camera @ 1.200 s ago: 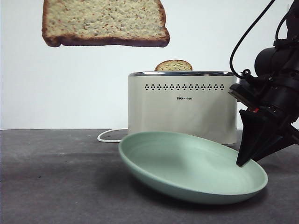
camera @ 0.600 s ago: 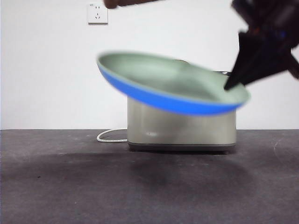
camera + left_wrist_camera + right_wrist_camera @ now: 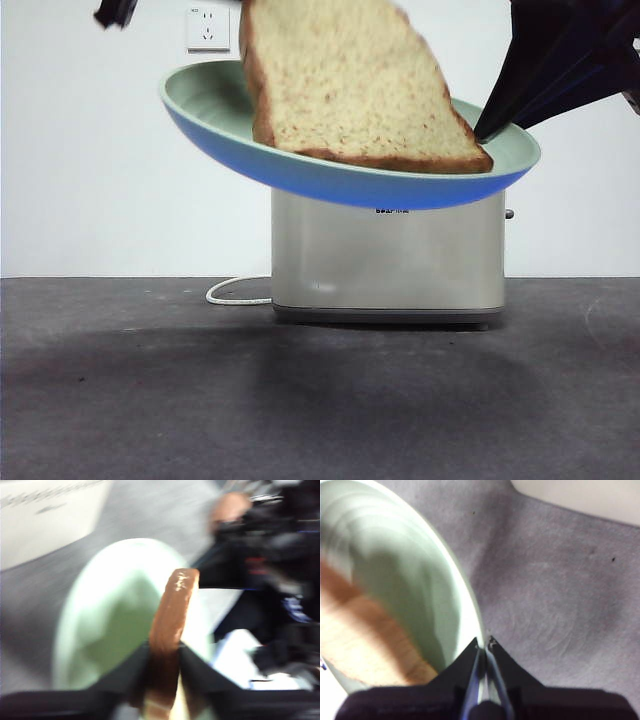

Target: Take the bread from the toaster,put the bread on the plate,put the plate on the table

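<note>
The pale green plate [image 3: 300,165] hangs tilted in the air in front of the top of the cream toaster [image 3: 390,260]. My right gripper [image 3: 488,128] comes in from the upper right and is shut on the plate's right rim, as the right wrist view [image 3: 484,646] shows. The wide slice of bread [image 3: 350,90] leans in the plate with its lower crust on the plate's floor. Its top runs out of the front view. My left gripper [image 3: 164,651] is shut on the bread's crust edge [image 3: 172,610] above the plate [image 3: 110,610]. The bread also shows in the right wrist view [image 3: 360,635].
The toaster stands on the dark grey table [image 3: 320,400], its white cord [image 3: 235,292] looping out to its left. A wall socket [image 3: 208,28] is on the white wall. A black arm tip [image 3: 115,12] shows at the top left corner. The plate hides the toaster's top.
The right gripper has lifted the plate from the table to the height of the toaster's top. The bread has come down from above into the plate.
</note>
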`<act>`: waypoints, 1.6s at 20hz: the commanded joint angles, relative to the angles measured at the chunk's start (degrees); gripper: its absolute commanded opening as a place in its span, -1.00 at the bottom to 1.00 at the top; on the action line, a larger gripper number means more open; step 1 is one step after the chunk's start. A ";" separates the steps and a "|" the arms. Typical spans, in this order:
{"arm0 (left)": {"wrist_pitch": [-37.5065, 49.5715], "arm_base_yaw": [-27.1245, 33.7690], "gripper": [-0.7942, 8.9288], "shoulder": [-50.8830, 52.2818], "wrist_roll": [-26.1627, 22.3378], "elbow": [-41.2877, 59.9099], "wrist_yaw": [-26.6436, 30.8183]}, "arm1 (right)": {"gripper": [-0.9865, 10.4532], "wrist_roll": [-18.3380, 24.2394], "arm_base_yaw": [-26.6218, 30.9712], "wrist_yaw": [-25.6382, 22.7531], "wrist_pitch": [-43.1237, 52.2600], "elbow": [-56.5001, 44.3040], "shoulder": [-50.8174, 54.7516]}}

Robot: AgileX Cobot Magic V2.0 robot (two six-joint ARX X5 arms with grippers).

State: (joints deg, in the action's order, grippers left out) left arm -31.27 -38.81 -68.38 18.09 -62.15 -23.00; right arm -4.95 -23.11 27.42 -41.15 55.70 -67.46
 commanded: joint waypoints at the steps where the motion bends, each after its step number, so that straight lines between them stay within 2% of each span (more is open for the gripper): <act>1: -2.14 -0.09 0.11 -1.60 -0.22 0.15 2.14 | -0.86 -1.03 -0.96 0.81 0.31 -0.04 0.39; 9: -3.21 -0.07 0.11 -2.12 -0.61 -3.17 0.42 | -0.86 -1.01 -2.23 0.98 -2.32 -0.04 0.39; 13: -6.97 -0.09 0.11 -2.01 -2.75 -9.53 0.28 | -0.86 -1.03 -2.16 0.96 -2.84 -0.04 0.39; 16: -11.30 -0.09 0.11 -0.72 -6.34 -15.47 0.37 | -0.86 -1.22 -2.05 0.55 -2.34 -0.04 0.39; 17: -12.85 -0.09 0.06 -0.04 -7.85 -17.57 0.33 | -0.86 -1.64 -1.95 0.39 -1.66 -0.04 0.33; 19: -17.18 -0.09 -0.21 1.20 -10.91 -21.99 0.28 | -0.86 -2.95 -1.95 -1.62 0.24 -0.04 0.24; 22: -21.49 -0.28 -0.89 3.82 -13.53 -26.10 0.26 | -0.86 -4.68 -1.95 -2.45 2.58 -0.04 -1.86; 25: -21.92 -1.27 -0.85 7.02 -13.88 -26.25 0.35 | -0.86 -4.74 -1.95 -3.02 3.96 -0.04 -6.99; 28: -24.83 -1.75 -0.85 9.25 -15.04 -26.25 0.37 | -0.86 -4.74 -1.64 -6.49 5.86 -0.04 -12.81; 32: -28.68 -2.49 -0.85 10.21 -17.03 -26.25 0.44 | -0.86 -4.70 0.76 -6.60 7.26 -0.04 -18.45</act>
State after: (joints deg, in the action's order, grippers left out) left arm -60.07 -41.15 -58.24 2.24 -88.53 -22.61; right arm -9.08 -22.30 20.36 -34.33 55.70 -85.86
